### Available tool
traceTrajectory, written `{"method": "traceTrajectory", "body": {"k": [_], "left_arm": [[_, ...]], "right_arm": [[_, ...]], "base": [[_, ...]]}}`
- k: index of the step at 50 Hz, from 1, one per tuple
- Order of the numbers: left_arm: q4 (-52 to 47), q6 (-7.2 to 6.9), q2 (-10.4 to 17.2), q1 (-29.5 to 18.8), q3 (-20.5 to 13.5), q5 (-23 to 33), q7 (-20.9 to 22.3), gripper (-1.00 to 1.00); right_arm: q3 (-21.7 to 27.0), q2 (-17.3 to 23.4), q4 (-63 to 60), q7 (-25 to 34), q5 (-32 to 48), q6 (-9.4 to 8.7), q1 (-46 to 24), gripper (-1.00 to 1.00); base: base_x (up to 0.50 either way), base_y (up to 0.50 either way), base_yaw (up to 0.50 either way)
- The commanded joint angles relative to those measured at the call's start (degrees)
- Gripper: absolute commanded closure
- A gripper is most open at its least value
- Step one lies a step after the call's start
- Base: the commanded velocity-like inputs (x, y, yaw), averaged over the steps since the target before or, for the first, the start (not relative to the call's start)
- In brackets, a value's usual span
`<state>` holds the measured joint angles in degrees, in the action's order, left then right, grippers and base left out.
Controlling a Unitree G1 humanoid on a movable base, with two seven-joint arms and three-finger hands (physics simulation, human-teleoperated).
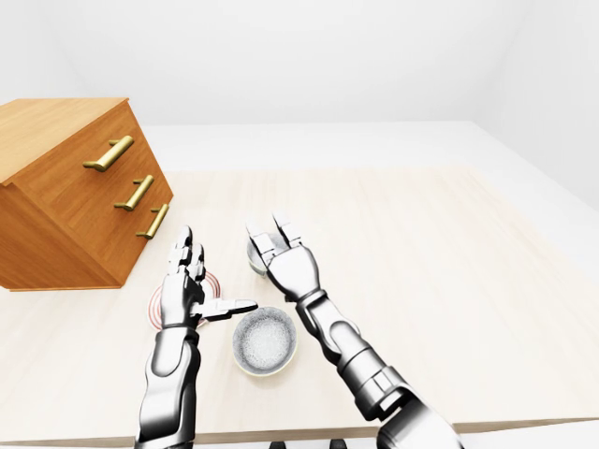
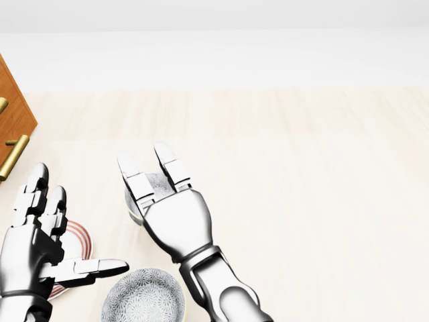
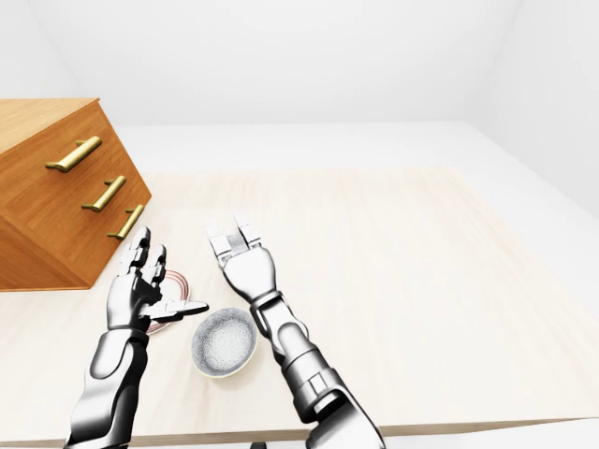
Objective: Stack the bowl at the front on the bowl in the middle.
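Note:
A grey speckled bowl sits lowest in the left-eye view, between my two forearms. Above it stands a second grey bowl, largely hidden behind my right hand. That hand is open, fingers pointing up and away, holding nothing. At the left lies a red-striped plate, mostly covered by my left hand. The left hand is open too, thumb stretched toward the speckled bowl, with nothing in its grasp.
A wooden drawer cabinet with brass handles stands tilted at the left of the pale wooden table. The table's near edge runs along the bottom of the left-eye view. White floor and walls lie beyond.

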<state>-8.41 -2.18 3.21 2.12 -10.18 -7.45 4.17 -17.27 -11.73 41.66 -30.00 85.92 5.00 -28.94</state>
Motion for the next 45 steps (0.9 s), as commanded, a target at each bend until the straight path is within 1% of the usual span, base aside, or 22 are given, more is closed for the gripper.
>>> {"method": "traceTrajectory", "body": {"k": [1,3,5,7,12,17,19,22,27,30,31,32,33,34,35,36,37,38,41,45], "left_arm": [[0.34,0.08,0.03,-0.21,0.13,0.09,-0.11,-1.00],[0.27,0.10,0.00,-0.13,0.22,0.16,-0.12,-1.00],[0.35,0.12,-0.02,-0.17,0.26,0.21,-0.14,-1.00],[0.41,0.15,-0.02,-0.20,0.31,0.25,-0.15,-1.00],[0.45,0.13,-0.02,-0.25,0.32,0.23,-0.18,-1.00],[0.26,0.07,-0.03,-0.10,0.25,0.12,-0.14,-1.00],[0.17,0.07,-0.05,-0.05,0.23,0.07,-0.11,-1.00],[0.05,0.15,-0.15,0.08,0.40,0.23,-0.19,-1.00],[0.03,0.18,-0.26,0.08,0.59,0.40,-0.38,-1.00],[0.88,0.33,-0.26,-0.43,0.77,0.56,-0.55,-1.00],[1.79,0.08,-0.22,-1.12,0.93,0.53,-0.66,-1.00],[2.75,-1.01,-0.23,-2.28,0.92,-0.11,-0.97,-1.00],[6.41,-2.12,0.17,-5.24,1.30,-0.60,-0.81,-1.00],[10.19,-1.19,0.38,-7.32,1.63,-0.05,-1.51,-1.00],[12.76,0.66,0.36,-8.21,2.06,0.65,-2.28,-1.00],[12.39,0.88,0.42,-7.72,2.67,0.95,-2.30,-1.00],[11.50,0.62,0.49,-7.21,2.86,0.86,-2.23,-1.00],[11.74,0.75,0.55,-7.29,2.89,0.83,-2.26,-1.00],[11.97,0.97,0.59,-7.16,3.03,0.80,-2.32,-1.00],[11.51,0.92,0.54,-6.86,3.20,0.98,-2.31,-1.00]], "right_arm": [[0.38,0.70,-10.17,0.00,-0.97,0.00,2.25,-1.00],[0.48,0.96,-13.84,0.00,-1.64,0.00,2.99,-1.00],[0.94,1.42,-18.38,2.13,-2.61,0.00,3.68,-1.00],[1.30,1.83,-20.03,3.12,-3.25,0.00,3.79,-1.00],[1.66,2.59,-19.85,2.59,-3.71,0.00,3.94,-1.00],[2.36,3.78,-25.17,5.58,-5.23,0.00,6.26,-1.00],[3.62,4.72,-31.07,9.12,-8.23,0.00,8.62,-1.00],[4.95,6.04,-37.43,12.30,-12.32,0.00,10.96,-1.00],[7.32,8.22,-43.56,14.90,-19.18,0.00,13.58,-1.00],[8.02,9.30,-41.79,13.94,-21.27,0.00,13.36,-1.00],[8.06,9.45,-39.90,13.06,-21.59,0.00,12.90,-1.00],[8.06,9.53,-38.39,12.38,-21.68,0.00,12.33,-1.00],[8.11,9.52,-35.92,11.72,-21.91,0.00,11.28,-1.00],[8.08,9.51,-33.54,10.72,-21.83,0.00,10.27,-1.00],[8.05,9.47,-31.16,9.82,-21.89,0.00,9.30,-1.00],[8.03,9.42,-29.56,9.20,-22.02,0.00,8.58,-1.00],[8.35,9.41,-26.72,8.44,-22.71,0.00,6.90,-1.00],[8.50,9.53,-25.80,7.94,-23.21,0.00,6.36,-1.00],[10.04,9.82,-21.20,7.54,-27.32,0.00,3.85,-1.00],[11.68,10.28,-21.89,9.25,-34.45,0.00,4.14,-1.00]], "base": [[0.00,0.00,0.00],[0.00,0.00,0.00],[0.00,0.00,0.00],[0.00,0.00,0.00],[0.00,0.00,0.00],[0.00,0.00,0.00],[0.00,0.00,0.00],[0.00,0.00,0.00],[0.00,0.00,0.00],[0.00,0.00,0.00],[0.00,0.00,0.00],[0.00,0.00,0.00],[0.00,0.00,0.00],[0.00,0.00,0.00],[0.00,0.00,0.00],[0.00,0.00,0.00],[0.00,0.00,0.00],[0.00,0.00,0.00],[0.00,0.00,0.00],[0.00,0.00,0.00]]}}
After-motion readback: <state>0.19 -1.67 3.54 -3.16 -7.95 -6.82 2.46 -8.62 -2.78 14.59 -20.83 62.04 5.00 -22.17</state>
